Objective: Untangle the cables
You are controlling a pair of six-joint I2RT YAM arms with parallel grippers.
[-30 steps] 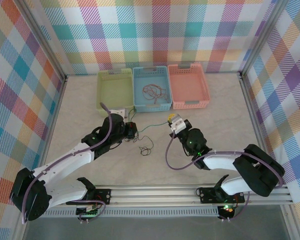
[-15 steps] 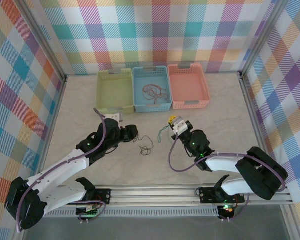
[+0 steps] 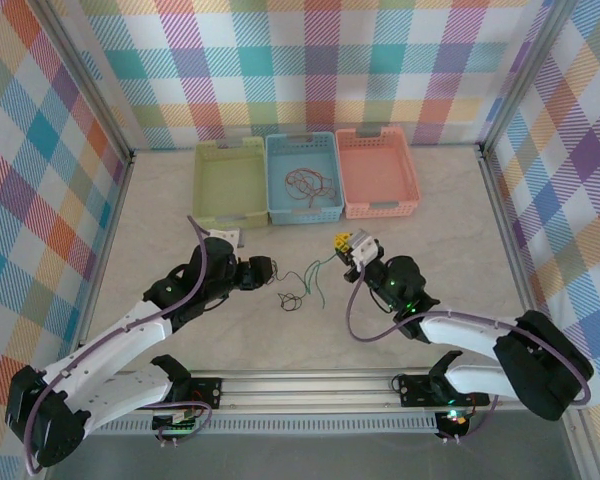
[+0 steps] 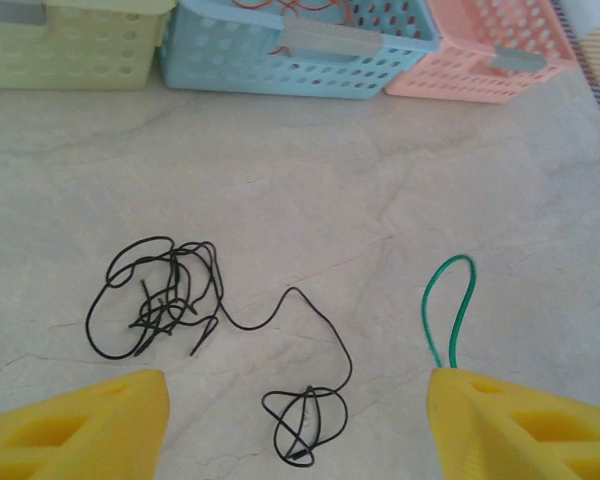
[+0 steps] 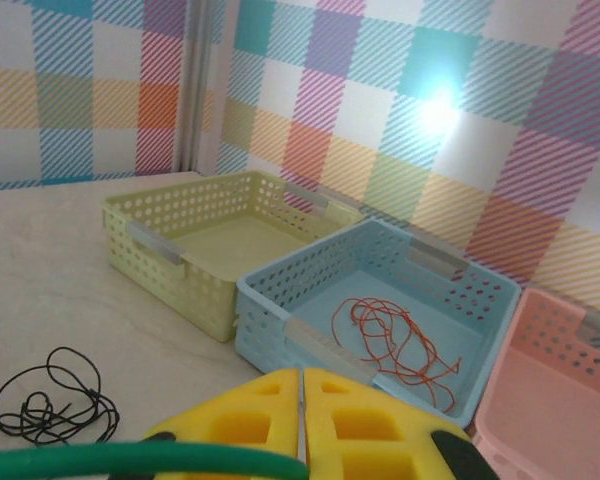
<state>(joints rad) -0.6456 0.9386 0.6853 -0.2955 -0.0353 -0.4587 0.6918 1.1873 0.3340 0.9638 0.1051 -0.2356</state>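
Raised, right jaws pinching green cable (image 3: 317, 268)

In a row along the far side of the surface (image 3: 440, 230): left basket (image 3: 230, 190), middle basket (image 3: 276, 180), right basket (image 3: 378, 175). Inside the middle basket, coiled cable (image 3: 305, 182). Nearer, between left gripper (image 3: 265, 268) and right gripper (image 3: 340, 243), loose cable (image 3: 292, 297) on the surface. Just right of it, looped cable (image 3: 315, 268), far end in the right gripper's jaws.

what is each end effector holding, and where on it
The right end effector is shut on the green cable near one end; the left end effector is open, holding nothing.
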